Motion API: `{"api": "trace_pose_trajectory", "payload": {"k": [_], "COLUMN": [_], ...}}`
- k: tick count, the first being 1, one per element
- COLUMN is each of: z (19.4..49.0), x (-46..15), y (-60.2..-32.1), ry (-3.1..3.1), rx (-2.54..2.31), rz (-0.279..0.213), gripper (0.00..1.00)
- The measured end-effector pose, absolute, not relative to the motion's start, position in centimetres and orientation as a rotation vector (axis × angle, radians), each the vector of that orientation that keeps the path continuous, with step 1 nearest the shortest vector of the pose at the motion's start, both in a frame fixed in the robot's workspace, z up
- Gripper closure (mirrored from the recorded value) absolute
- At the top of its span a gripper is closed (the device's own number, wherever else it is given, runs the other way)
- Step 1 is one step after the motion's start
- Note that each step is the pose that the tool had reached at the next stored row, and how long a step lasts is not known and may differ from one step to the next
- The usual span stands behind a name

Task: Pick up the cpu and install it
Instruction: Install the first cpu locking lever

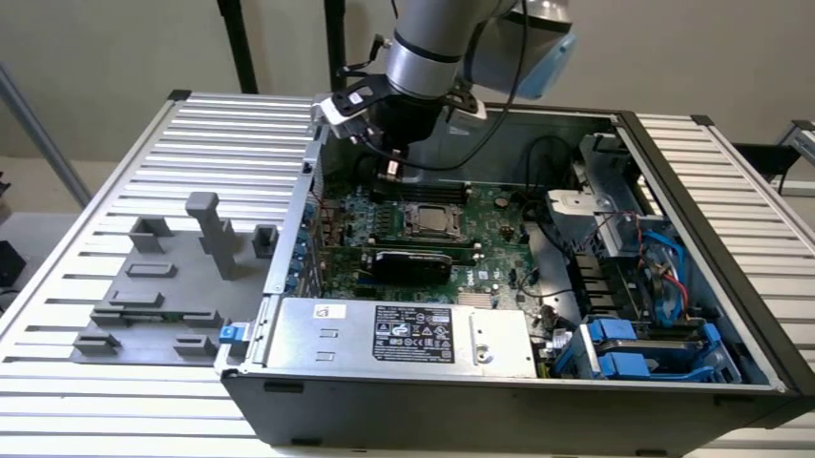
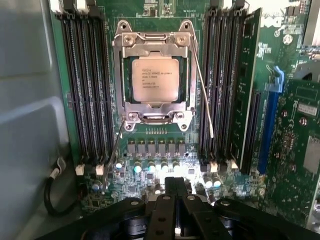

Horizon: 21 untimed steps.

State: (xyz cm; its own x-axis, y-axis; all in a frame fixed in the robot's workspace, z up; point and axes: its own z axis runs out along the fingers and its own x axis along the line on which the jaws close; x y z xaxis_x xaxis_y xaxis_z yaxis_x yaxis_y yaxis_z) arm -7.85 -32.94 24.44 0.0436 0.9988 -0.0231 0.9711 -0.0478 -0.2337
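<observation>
A big slatted metal table [image 1: 191, 124] carries an open computer case [image 1: 510, 405], lying on its side with the green motherboard [image 1: 499, 205] facing up. The robot arm [image 1: 440, 38] reaches down into the case. On the board the cpu [image 2: 156, 79] already sits inside the metal-framed socket [image 2: 120, 75] — silvery top up, long memory slots [image 2: 85, 85] on either side. The gripper [image 2: 175, 186] hangs over the board near the socket — fingers pressed together, nothing between them.
</observation>
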Motion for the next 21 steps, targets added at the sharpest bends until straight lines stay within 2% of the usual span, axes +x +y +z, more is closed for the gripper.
{"api": "trace_pose_trajectory", "payload": {"k": [10,21], "z": [24.45,24.45], "x": [-8.25,-8.27], "y": [-32.94,-32.94], "ry": [-1.933,-1.735], "rx": [-2.223,-2.364], "rz": [0.22,0.191], "gripper": [0.89,0.89]}}
